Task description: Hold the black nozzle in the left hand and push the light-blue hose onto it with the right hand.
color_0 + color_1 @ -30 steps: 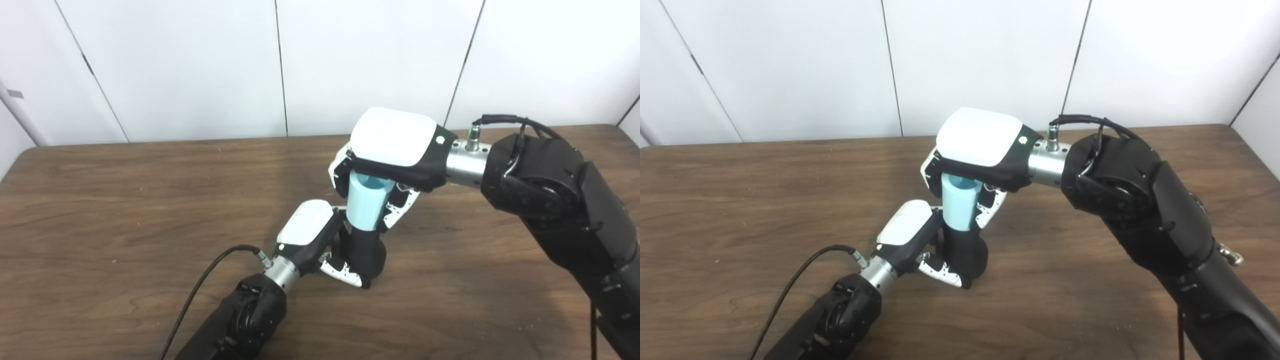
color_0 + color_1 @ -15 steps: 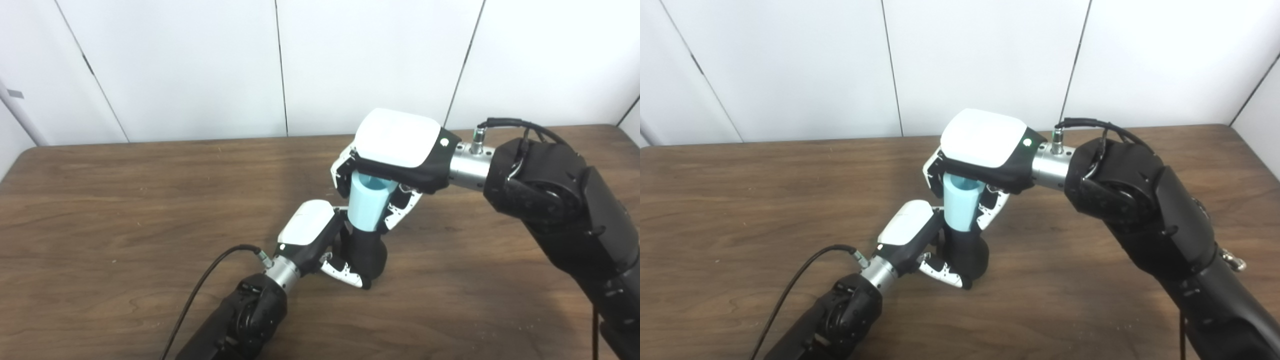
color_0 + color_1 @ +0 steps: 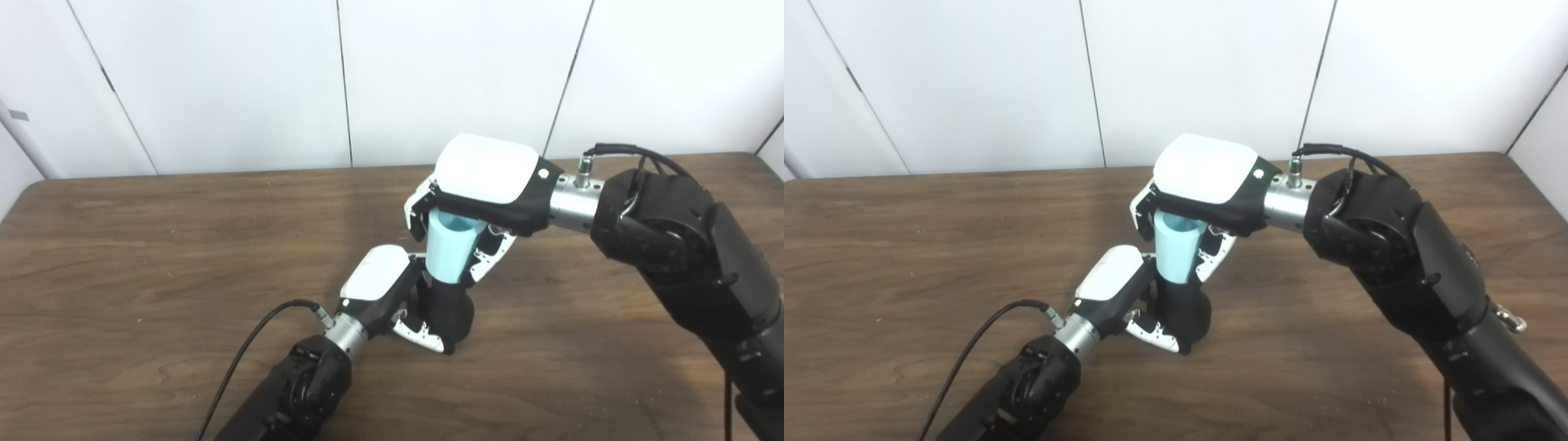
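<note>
Gripping: our left hand [image 3: 392, 294] has its fingers wrapped around the black nozzle [image 3: 450, 312], low over the wooden table [image 3: 153, 245].
Left hand posture: we see its white back turned up and to the left, with white-and-black fingers [image 3: 422, 334] curling under and around the nozzle's lower body.
Black nozzle: we hold it roughly upright, its base close to the table top; whether it touches the wood we cannot tell. It sits near the middle of the table, a little toward our side.
Light-blue hose [image 3: 450, 251]: we see a short, tube-like piece standing upright directly on top of the nozzle, its lower end meeting the nozzle's black top. Its open upper mouth shows just under our right palm.
Right hand [image 3: 484, 184]: we reach in from the right with the white back facing up, palm over the hose's top, and fingers [image 3: 490, 254] closed down around both sides of the hose, clasping it.
Hands together: our right hand is above and slightly behind our left; the two are close, stacked along the hose and nozzle.
Arms: our black left forearm [image 3: 1017, 392] rises from the bottom edge with a black cable [image 3: 968, 349] looping off its wrist; our right forearm [image 3: 1427, 288] comes in from the lower right.
Backdrop: white wall panels [image 3: 245, 79] stand behind the table's far edge.
</note>
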